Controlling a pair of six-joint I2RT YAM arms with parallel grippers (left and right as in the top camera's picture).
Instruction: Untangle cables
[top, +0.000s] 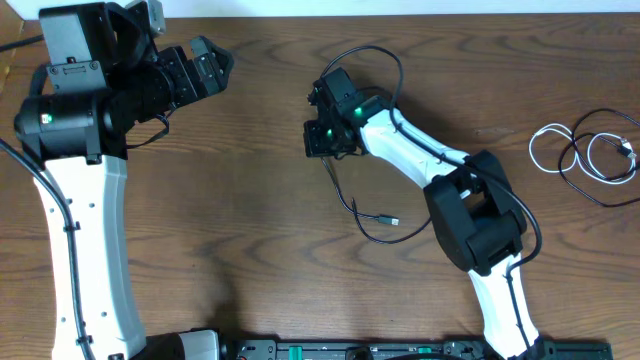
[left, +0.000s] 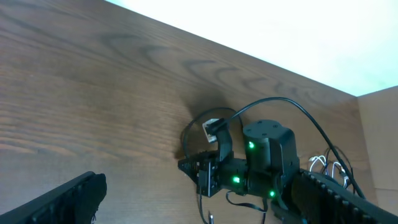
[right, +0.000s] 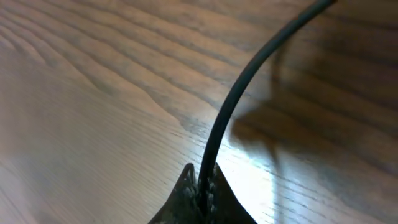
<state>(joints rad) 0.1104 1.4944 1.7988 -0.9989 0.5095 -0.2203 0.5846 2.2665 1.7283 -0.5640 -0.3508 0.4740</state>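
Observation:
A thin black cable (top: 350, 205) runs from under my right gripper (top: 322, 148) down across the middle of the table to a small plug (top: 393, 221). In the right wrist view the right gripper (right: 202, 186) is shut on this black cable (right: 230, 118), which rises from between the fingertips just above the wood. A white cable (top: 548, 150) lies coiled at the far right, with a thin black cord (top: 590, 190) looped through it. My left gripper (top: 220, 68) is open and empty at the top left, far from every cable. Its wrist view shows the right gripper's body (left: 214, 174) and the white cable (left: 323, 165).
The right arm (top: 470, 205) lies diagonally from the bottom right towards the centre, with its own thick black wire (top: 385, 55) arching above the wrist. The left arm (top: 85, 230) stands along the left side. The wooden table's far edge (left: 261, 59) meets a white wall.

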